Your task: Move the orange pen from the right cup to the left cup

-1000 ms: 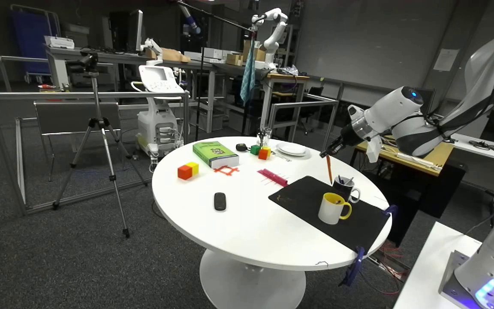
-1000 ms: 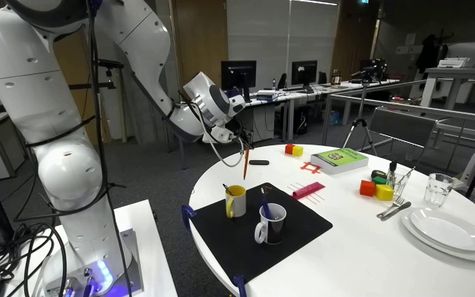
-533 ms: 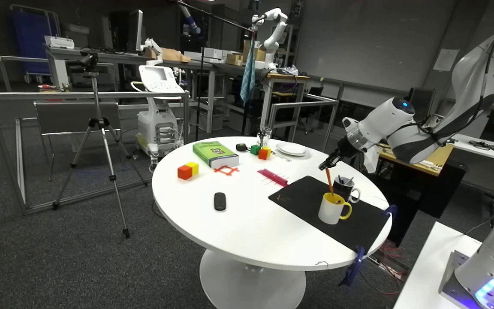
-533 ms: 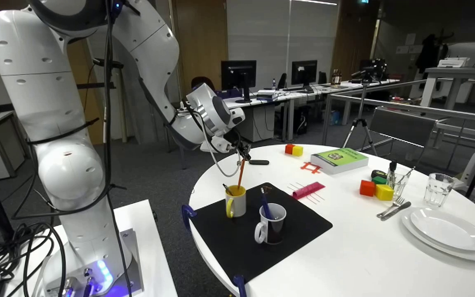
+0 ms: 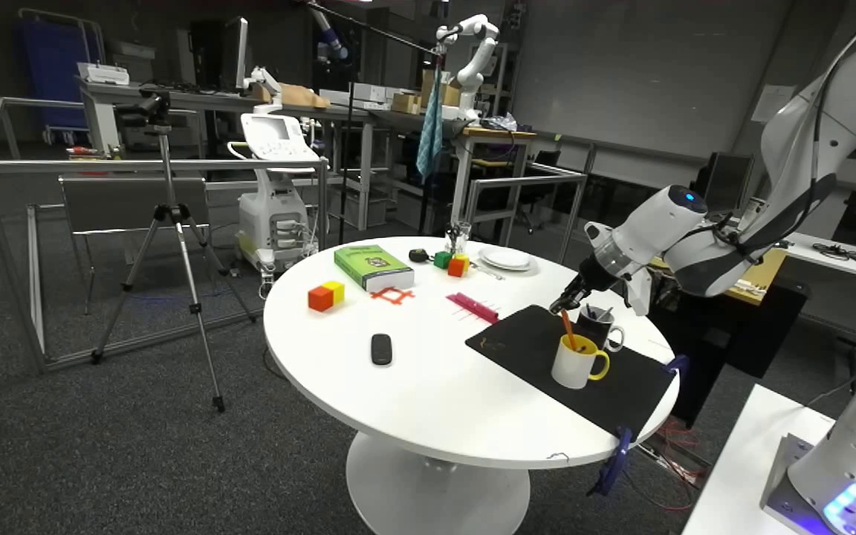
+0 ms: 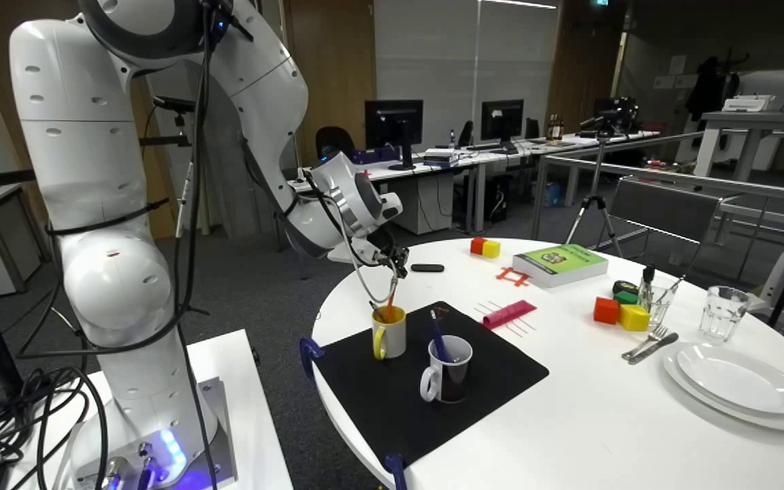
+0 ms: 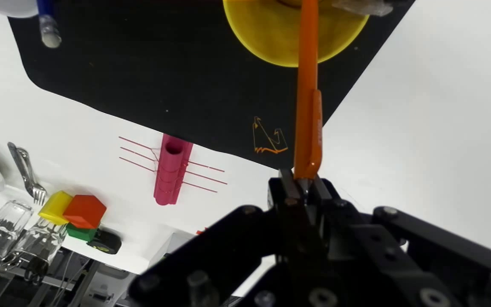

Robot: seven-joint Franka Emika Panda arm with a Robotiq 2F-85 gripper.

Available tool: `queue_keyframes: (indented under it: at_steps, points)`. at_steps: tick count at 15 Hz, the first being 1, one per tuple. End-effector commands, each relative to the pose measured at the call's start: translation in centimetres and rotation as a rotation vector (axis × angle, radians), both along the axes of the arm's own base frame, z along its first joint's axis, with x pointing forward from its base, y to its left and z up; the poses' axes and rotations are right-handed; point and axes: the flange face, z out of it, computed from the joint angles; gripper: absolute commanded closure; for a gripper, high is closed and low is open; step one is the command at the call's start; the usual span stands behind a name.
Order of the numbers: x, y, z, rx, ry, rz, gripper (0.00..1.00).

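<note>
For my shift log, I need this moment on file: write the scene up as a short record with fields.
Claw: gripping the upper end of the orange pen
Pen position: leaning, lower end inside the yellow-lined mug
Destination: yellow-lined mug, also holding another pen-like item
Source: dark mug with a blue pen or pencil in it
Underneath: black mat on the white table, under both mugs
Step left: letting the pen go

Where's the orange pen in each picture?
In an exterior view: orange pen right of centre, reaching into the yellow-lined mug.
In an exterior view: orange pen near the middle.
Wrist view: orange pen right of centre, running to the top edge.
Landmark in all three: yellow-lined mug.
</note>
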Motion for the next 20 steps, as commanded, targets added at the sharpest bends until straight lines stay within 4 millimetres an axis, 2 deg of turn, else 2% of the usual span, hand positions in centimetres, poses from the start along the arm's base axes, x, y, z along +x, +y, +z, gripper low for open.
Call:
queue_keyframes:
  at_steps: [1,10,20]
  points:
    - [0.5,0.1,0.1,-0.004,-0.021,0.063,0.98]
    - [0.4,-0.2,-0.9,-0.043,-0.019,0.179,0.98]
    - [-0.4,-3.0,-3.2,-0.007,0.024,0.257,0.98]
